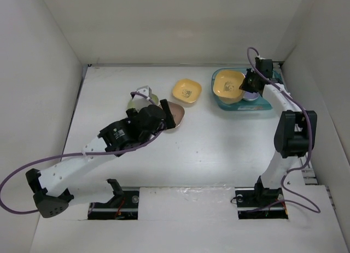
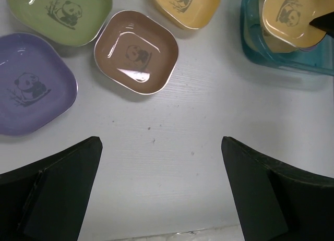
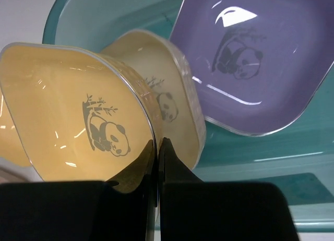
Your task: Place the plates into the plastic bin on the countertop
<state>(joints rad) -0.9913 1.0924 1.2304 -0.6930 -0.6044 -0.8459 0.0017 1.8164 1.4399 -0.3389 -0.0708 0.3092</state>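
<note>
Right gripper (image 3: 158, 144) is clamped tight on the rim of a yellow plate (image 3: 78, 121). The plate is tilted up on edge at the left half of the bin (image 1: 261, 105), hollow side facing the wrist camera. Cream plate (image 3: 169, 103) stands tilted right behind it, close to touching. Second purple plate (image 3: 250, 58) is in the bin's right part, lean hard to judge. That's 3 plates at the bin.

Bin's long axis runs left-right. It sits at the back-right corner of the tabletop (image 1: 219, 149), close to the back and right walls, so little room there.

Left gripper (image 2: 160, 142) is spread fully wide with nothing in it, hovering over bare tabletop. Ahead of it are 4 plates lying flat, hollow up:
- green plate (image 2: 60, 14)
- purple plate (image 2: 31, 84)
- brown plate (image 2: 136, 52)
- loose yellow plate (image 2: 185, 6)

Green, purple and brown nearly touch at the rims. The loose yellow one sits between brown and the bin, apart from both. 7 plates in view. Wide open tabletop on the near side between the arms.
</note>
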